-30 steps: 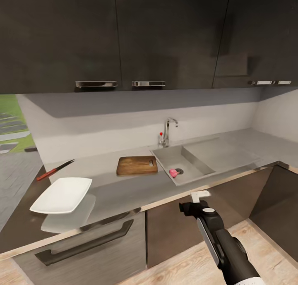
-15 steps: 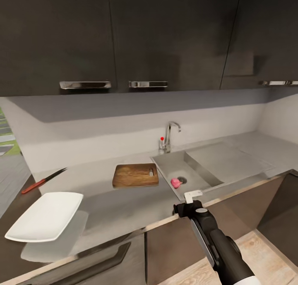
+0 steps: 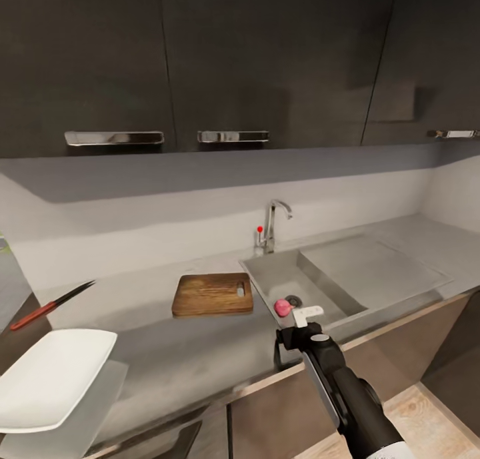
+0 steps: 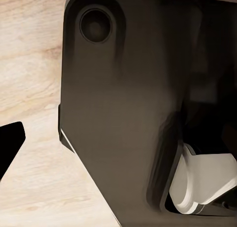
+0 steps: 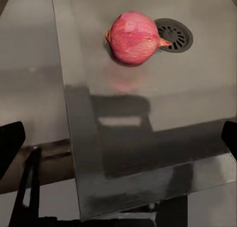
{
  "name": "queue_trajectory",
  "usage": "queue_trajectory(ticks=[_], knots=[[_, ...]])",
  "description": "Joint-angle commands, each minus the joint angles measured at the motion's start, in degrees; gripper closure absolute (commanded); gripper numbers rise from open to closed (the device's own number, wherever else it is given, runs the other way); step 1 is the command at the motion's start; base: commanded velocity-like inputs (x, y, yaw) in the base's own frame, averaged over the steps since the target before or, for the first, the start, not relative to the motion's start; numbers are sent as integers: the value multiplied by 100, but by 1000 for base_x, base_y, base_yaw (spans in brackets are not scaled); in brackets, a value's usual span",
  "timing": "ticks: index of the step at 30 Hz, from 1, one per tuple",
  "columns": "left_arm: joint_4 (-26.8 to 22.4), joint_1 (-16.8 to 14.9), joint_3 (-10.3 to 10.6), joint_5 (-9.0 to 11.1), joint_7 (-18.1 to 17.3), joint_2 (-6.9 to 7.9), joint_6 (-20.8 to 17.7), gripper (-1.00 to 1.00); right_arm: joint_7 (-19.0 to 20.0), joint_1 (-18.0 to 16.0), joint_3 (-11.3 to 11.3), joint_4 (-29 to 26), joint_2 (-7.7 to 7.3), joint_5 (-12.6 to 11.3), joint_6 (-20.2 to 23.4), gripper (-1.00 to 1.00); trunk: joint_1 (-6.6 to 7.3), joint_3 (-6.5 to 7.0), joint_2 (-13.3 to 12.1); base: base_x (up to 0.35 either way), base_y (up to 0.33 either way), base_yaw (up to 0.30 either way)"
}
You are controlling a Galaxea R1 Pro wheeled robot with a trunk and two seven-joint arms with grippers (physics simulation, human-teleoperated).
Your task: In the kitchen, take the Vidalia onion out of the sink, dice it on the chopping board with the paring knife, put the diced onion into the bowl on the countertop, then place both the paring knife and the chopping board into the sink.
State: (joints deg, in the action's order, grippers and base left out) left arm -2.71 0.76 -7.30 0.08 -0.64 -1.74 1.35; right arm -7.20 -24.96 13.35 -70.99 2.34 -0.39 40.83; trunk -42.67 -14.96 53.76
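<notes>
The pink-red onion (image 3: pixel 283 307) (image 5: pixel 134 37) lies in the steel sink (image 3: pixel 273 279) beside the dark drain (image 5: pixel 174 34). My right gripper (image 3: pixel 301 318) (image 5: pixel 118 138) hovers over the sink's near rim, just short of the onion, open with nothing between its fingers. The wooden chopping board (image 3: pixel 212 294) lies flat on the grey countertop (image 3: pixel 167 346) left of the sink. Far left, the paring knife (image 3: pixel 50 306) with its red handle rests on the counter. In front of the knife sits the white bowl (image 3: pixel 50 376). My left gripper (image 4: pixel 118 138) hangs low by the robot's dark body, one fingertip (image 4: pixel 10 143) showing, apparently open.
A curved chrome tap (image 3: pixel 273 224) with a red knob stands behind the sink, and a draining surface (image 3: pixel 370 266) lies to its right. Dark wall cabinets (image 3: pixel 233 59) hang overhead. Wooden floor (image 4: pixel 29 88) lies below the counter's front edge.
The camera has come closer to the counter and shifted the scene. My right gripper has advanced from in front of the counter edge to over the sink's near rim, toward the onion.
</notes>
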Motion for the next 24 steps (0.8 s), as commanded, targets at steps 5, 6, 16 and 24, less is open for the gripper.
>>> queue_trajectory(ticks=[5, 6, 16, 24], knots=[[-11, 3, -38, 1, -7, -2, 5, -100, -233, -73, 16, 89, 70, -10, 3, -100, -2, -6, 4, 114, -5, 0], [-11, 3, -37, 1, -7, -2, 5, -100, -241, -75, 17, 87, 74, -11, 0, -100, -2, -6, 4, 49, -1, 0], [-11, 3, -39, 1, -7, -2, 5, -100, -256, -79, 2, 69, 78, -14, 4, -100, -2, -6, 4, 11, 0, 27], [-11, 3, -37, 1, -7, -2, 5, -100, -256, -79, -6, 68, 78, -14, 4, -100, -2, -6, 4, 0, 0, 236]])
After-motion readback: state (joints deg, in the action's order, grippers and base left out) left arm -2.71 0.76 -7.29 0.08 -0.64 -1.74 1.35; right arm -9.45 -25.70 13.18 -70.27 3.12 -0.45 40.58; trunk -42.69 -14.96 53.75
